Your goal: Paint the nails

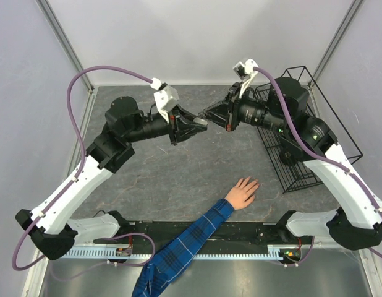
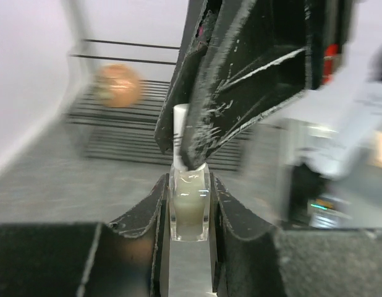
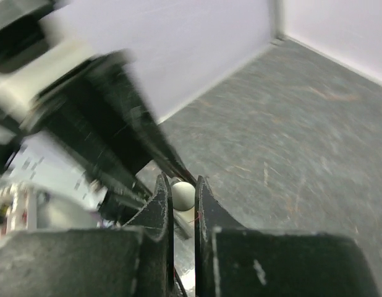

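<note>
Both arms are raised and meet tip to tip above the far half of the table [image 1: 178,173].

Left gripper [image 1: 201,123]: clamped on a small clear bottle [image 2: 190,213] of pale liquid. In the left wrist view we see its two fingers pressed against the bottle's sides, with the bottle upright between them.

Right gripper [image 1: 208,115]: comes at the bottle from the opposite side, its fingers pinched together on the white cap [image 2: 180,120] on top. The right wrist view agrees. There the round white end of the cap sits wedged between the two narrow fingers, and the left gripper shows blurred just behind it. We cannot tell whether the cap is screwed tight or loose.

Hand [image 1: 242,192]: lies flat on the table near the front edge, right of centre, fingers pointing to the far right. Its blue plaid sleeve [image 1: 185,247] runs back between the two arm bases.

Nails [image 1: 253,182]: at the fingertips, too small for us to make out. They are well apart from both grippers, which hang above the table farther back.

Wire basket [image 1: 293,173]: stands at the right side of the table, near the hand. In the left wrist view a blurred orange ball [image 2: 118,85] shows against its wires. We cannot tell whether it is inside.
</note>
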`<state>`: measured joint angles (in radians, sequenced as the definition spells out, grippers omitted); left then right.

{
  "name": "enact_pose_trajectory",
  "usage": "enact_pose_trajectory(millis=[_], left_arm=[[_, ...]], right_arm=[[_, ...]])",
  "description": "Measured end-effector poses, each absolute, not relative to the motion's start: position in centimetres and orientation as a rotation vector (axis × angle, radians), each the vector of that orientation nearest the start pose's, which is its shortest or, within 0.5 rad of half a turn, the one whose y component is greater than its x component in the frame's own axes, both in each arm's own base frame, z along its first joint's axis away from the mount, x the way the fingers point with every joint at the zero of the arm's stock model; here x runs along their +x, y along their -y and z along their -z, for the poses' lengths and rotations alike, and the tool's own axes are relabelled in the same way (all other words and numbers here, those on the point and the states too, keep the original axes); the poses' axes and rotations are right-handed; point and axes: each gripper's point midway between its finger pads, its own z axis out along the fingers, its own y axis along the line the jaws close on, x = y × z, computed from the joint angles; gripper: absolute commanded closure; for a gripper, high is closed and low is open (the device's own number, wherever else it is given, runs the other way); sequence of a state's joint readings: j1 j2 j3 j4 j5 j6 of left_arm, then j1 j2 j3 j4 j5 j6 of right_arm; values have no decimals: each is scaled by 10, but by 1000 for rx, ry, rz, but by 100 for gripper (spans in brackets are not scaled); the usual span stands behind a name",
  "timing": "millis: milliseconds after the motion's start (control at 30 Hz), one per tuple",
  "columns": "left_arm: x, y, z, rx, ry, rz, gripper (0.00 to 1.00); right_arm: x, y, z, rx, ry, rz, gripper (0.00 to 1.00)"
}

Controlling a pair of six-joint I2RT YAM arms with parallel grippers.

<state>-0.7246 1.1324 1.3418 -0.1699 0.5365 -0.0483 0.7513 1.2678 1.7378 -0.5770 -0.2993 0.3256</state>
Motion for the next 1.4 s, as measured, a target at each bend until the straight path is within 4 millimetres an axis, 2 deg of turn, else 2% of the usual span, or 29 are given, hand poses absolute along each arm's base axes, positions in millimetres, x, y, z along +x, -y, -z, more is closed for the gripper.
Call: enact_pose_trajectory(millis=[200,267,333,367,500,567,600,800,967,1133,1400], left_arm=[[144,304,-443,1147,-1293,1550,98],[129,300,-443,1213,-1279,1633,98],[125,295,-443,1239,-1269,1653,98],[125,294,-443,1237,-1272,1650,98],[135,292,-442,1178,-1297,1579,98],[144,292,-442,1128,-1314,1513,98],[151,291,-442,1099,-1321,1469,98],[187,281,-440,953,-1362,1221,98],[203,275,-435,916,-1383,1105,98],[214,271,-430,900,-1397,1030,98],[215,269,-425,926,-1404,1001,98]], right_arm=[[165,-304,-482,-934,-1472,-1249,100],[150,-306,-481,-1003,-1444,-1306,100],[144,-308,-482,-1042,-1418,-1340,100],[144,-309,-482,-1045,-1412,-1343,100],[153,-309,-482,-1002,-1428,-1312,67],[160,-309,-481,-960,-1453,-1289,60],[162,-308,-480,-942,-1475,-1282,50],[187,-302,-485,-770,-1593,-1185,22],[204,-293,-498,-651,-1634,-1109,19],[215,-293,-508,-596,-1671,-1084,30],[227,-305,-490,-610,-1809,-1062,35]])
